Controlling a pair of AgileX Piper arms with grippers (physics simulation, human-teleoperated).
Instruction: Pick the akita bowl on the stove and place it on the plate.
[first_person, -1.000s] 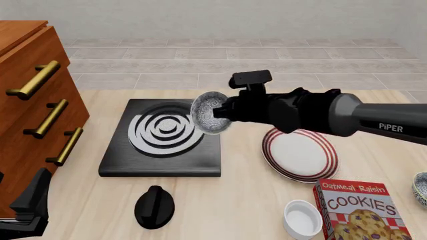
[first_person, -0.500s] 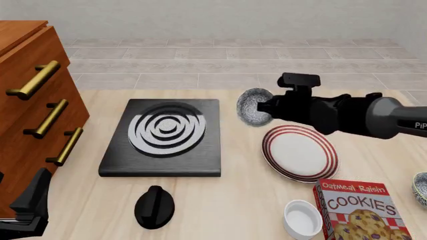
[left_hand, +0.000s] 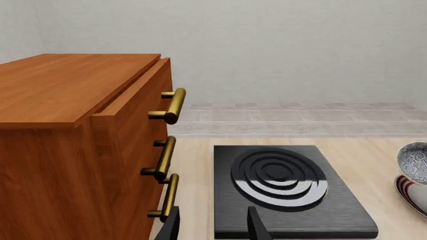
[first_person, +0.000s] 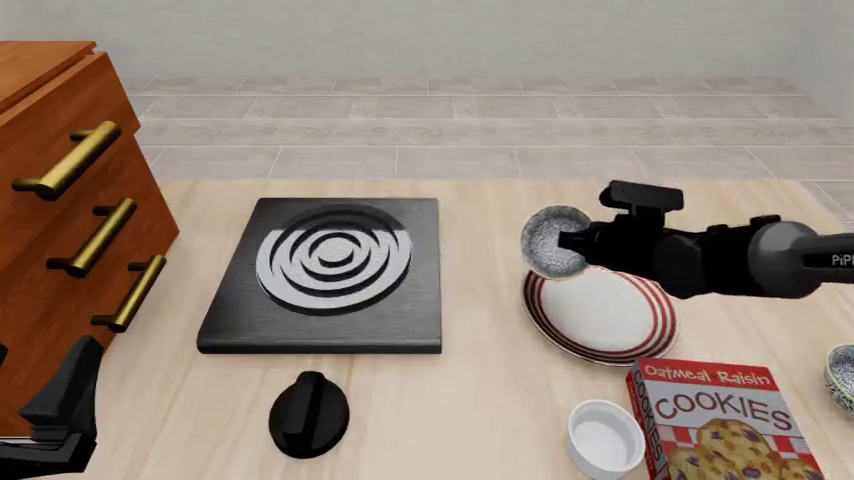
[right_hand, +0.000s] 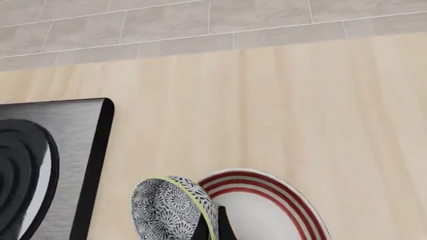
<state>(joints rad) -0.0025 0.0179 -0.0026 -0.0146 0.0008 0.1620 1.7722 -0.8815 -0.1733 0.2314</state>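
The akita bowl (first_person: 551, 241) hangs tilted on its side above the far-left rim of the plate (first_person: 651, 300), with my right gripper (first_person: 571, 246) shut on its rim. In the right wrist view the bowl's patterned outside (right_hand: 167, 210) shows beside the red-striped plate (right_hand: 280, 200), and the fingers (right_hand: 222, 229) pinch its pale rim. The stove (first_person: 400, 320) lies bare at the table's middle left. My left gripper (first_person: 60, 415) rests low at the near left, open; its fingers (left_hand: 257, 227) frame the stove's left edge. The bowl (left_hand: 413, 161) shows at that view's edge.
A wooden drawer cabinet (first_person: 67, 200) with brass handles stands at the left. A black round knob (first_person: 308, 412) lies in front of the stove. A cookies box (first_person: 707, 420), a plain white cup-like bowl (first_person: 605, 437) and another bowl (first_person: 841, 378) sit at the near right.
My right gripper has carried the bowl rightward and down, from above the stove to over the plate's far-left rim. The left arm has stayed still.
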